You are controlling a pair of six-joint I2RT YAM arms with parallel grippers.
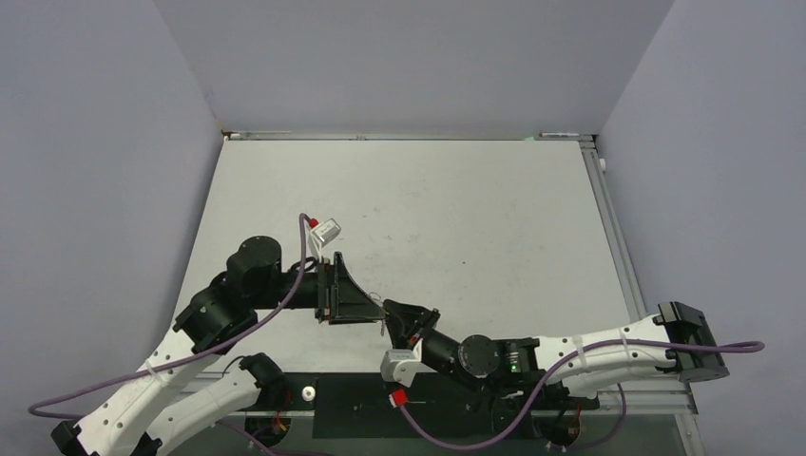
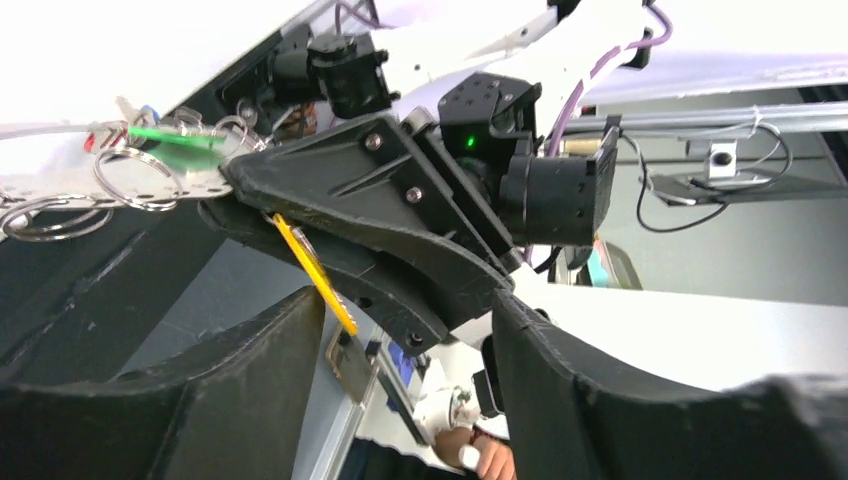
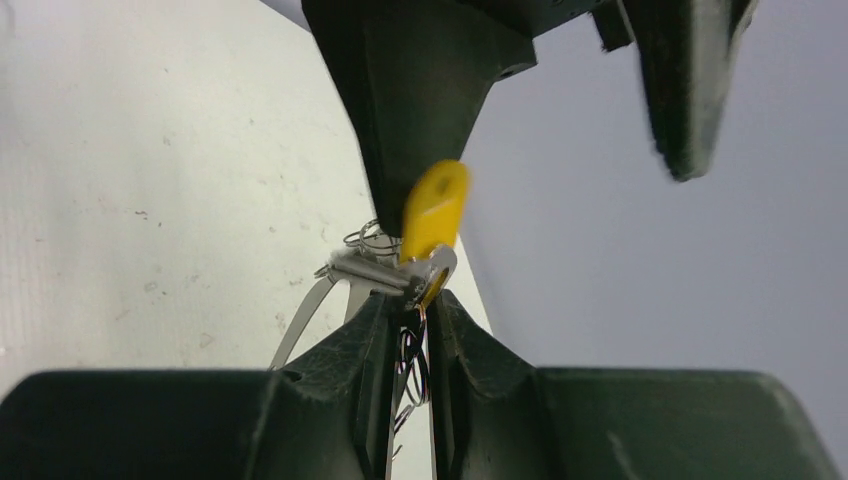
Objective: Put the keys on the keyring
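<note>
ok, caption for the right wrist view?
Right gripper pinches the key bunch at its fingertips, yellow tag sticking up, below the open left gripper.

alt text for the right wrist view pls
The right claw, nearly shut, pinches a cluster of silver keys, a yellow tag sticking up from them. Above, the left claw stands open; pale table behind, at left.

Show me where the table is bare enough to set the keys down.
Bare: the table's far half below the back rail, and the right side between the right arm and the side rail. Crowded: near centre, where the open left gripper meets the right gripper pinching the keys.
</note>
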